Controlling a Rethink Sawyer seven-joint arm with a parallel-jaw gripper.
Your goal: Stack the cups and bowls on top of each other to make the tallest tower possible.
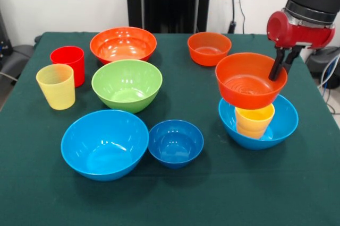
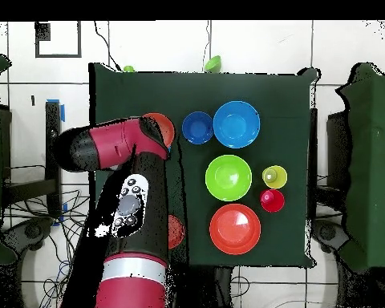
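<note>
My front camera sits near the tabletop [image 1: 170,199], looking across and slightly down toward the far wall. My overhead camera hangs high, facing straight down, taking in the whole tabletop [image 2: 292,88] and surrounding floor. Both share the green cloth, turned half round between them.

A lab: cloth-covered table [image 1: 32,194], loose cables [image 2: 35,233], tiled floor [image 2: 252,44].

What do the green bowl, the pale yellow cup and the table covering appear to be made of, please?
The green bowl looks like glossy moulded plastic: bright highlights sit on its inner wall. The pale yellow cup seems to be thin translucent plastic, with light showing through its wall. The table covering appears to be matte dark green cloth, without shine.
</note>
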